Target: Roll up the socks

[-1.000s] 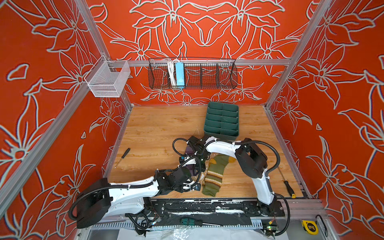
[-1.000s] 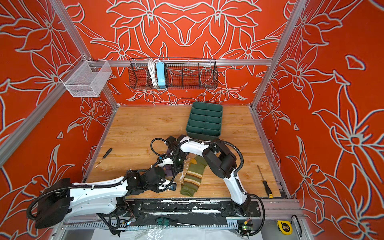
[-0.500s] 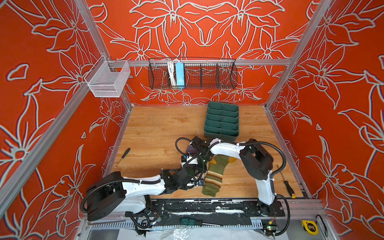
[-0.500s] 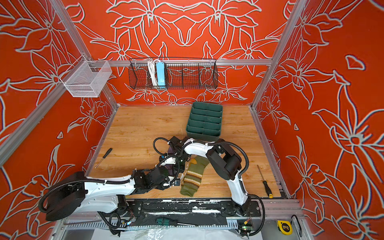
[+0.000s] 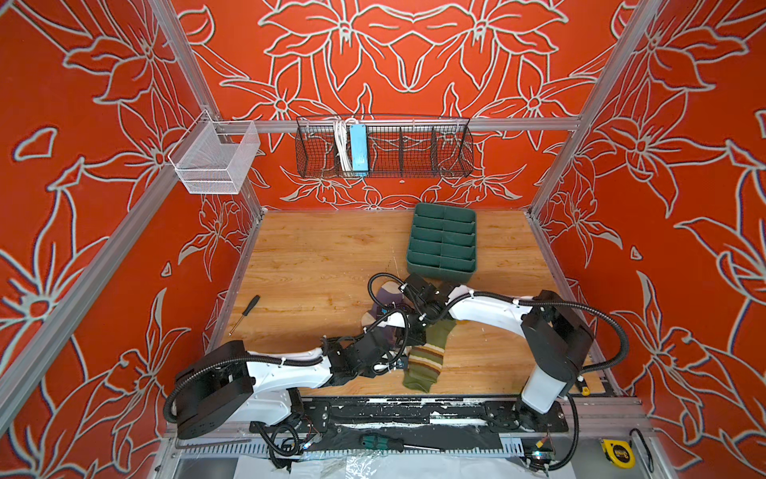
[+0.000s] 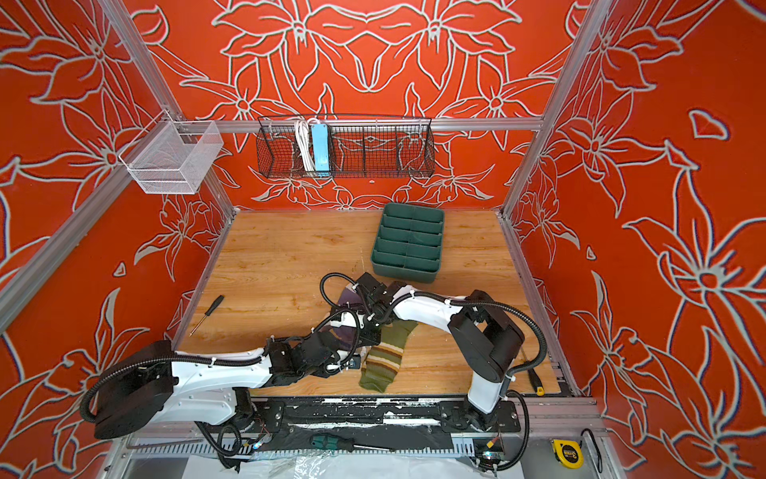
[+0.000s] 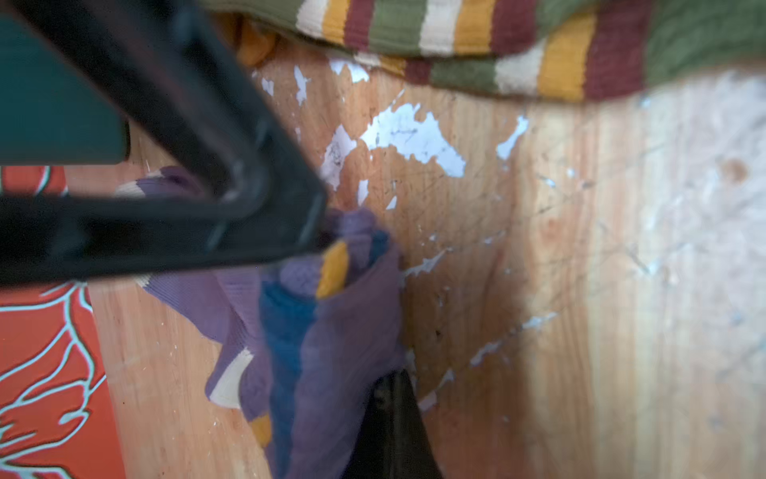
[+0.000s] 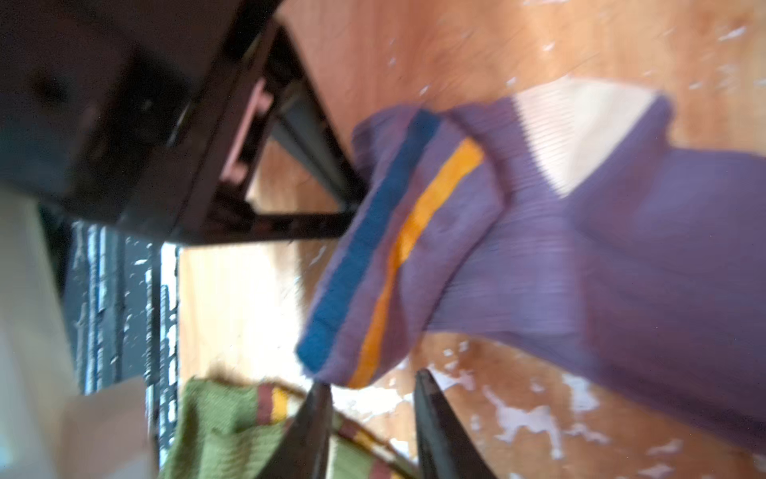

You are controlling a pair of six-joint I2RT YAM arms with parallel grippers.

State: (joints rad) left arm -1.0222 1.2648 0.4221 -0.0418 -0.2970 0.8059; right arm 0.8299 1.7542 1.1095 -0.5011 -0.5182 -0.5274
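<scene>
Olive green striped knit sock [image 5: 425, 361] lay near the front edge of your wooden table [image 5: 323, 265]. Just past it, your left gripper [image 8: 351, 199] was pinched tight on the cuff of the purple knit sock with cream heel [image 8: 621, 269]. Your right gripper [image 8: 371, 381] had its fingers apart, empty, beside that cuff. Farthest back sat the dark green divided tray [image 5: 441, 244].

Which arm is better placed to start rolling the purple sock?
Left: the left gripper is shut on the purple sock, while the right gripper stands open beside its cuff, gripping nothing.
</scene>
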